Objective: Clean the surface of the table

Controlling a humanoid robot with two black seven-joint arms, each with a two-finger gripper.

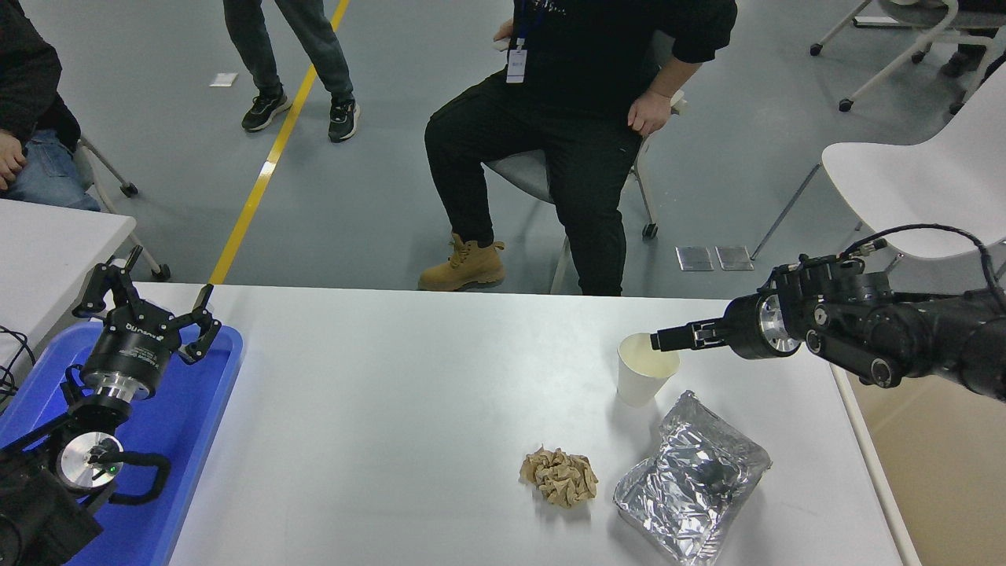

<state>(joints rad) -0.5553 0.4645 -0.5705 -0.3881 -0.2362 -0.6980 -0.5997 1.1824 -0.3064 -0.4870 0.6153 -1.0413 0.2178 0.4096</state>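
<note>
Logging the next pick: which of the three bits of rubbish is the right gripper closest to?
The paper cup: the right gripper is at its rim, while the crumpled brown paper and foil tray lie nearer the camera on the table surface.

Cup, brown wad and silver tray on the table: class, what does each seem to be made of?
Cup: likely paper, matte cream-white with a thin rolled rim. Brown wad: probably crumpled paper, dull, sharply creased. Silver tray: apparently aluminium foil, shiny and wrinkled.
</note>
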